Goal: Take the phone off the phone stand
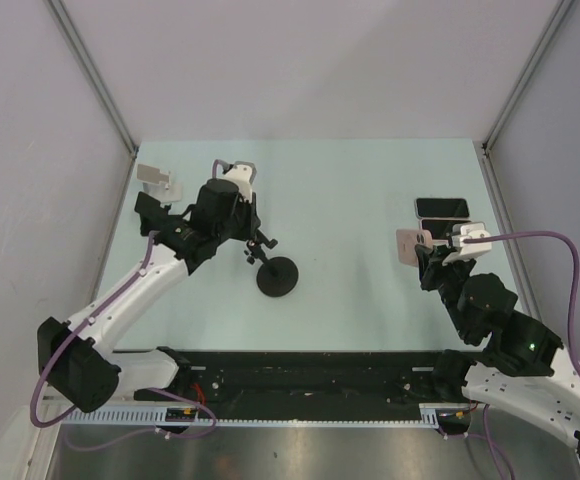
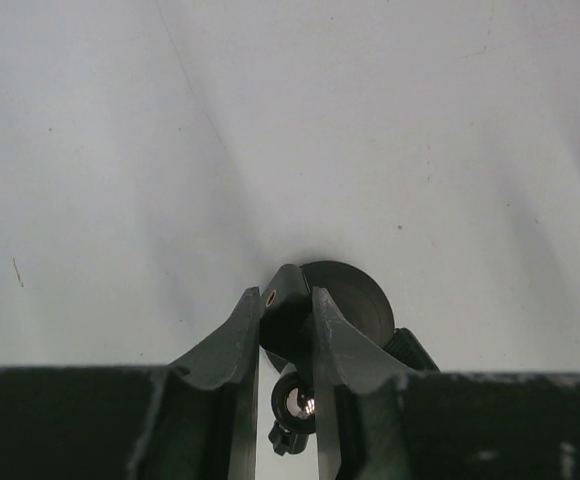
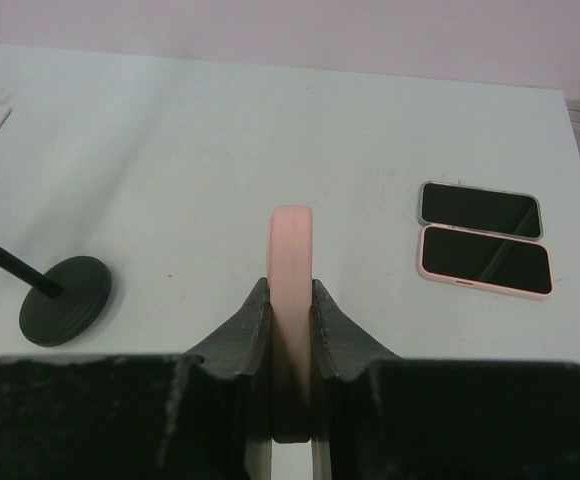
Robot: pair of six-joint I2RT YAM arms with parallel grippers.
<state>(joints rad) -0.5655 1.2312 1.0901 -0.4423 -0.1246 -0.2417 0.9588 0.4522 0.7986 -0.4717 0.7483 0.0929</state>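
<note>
Top external view: the left gripper (image 1: 255, 244) is closed narrowly on the upper part of the black phone stand (image 1: 277, 278), whose round base sits on the table (image 1: 350, 190). Far to the right of the stand, the right gripper (image 1: 426, 252) is clamped on a pink phone (image 1: 407, 243). The phone is already off the stand and well apart from it.

Left wrist view: both fingers pinch a black knuckle, probably the stand's clamp head, though much of it is hidden. The base lies just beyond.

Right wrist view: the phone stands on edge between the closed fingers. Two other phones (image 3: 485, 262) lie flat, further right of the stand. To finish well, lower the held phone flat, clear of those two, while the left grip holds the stand steady.
</note>
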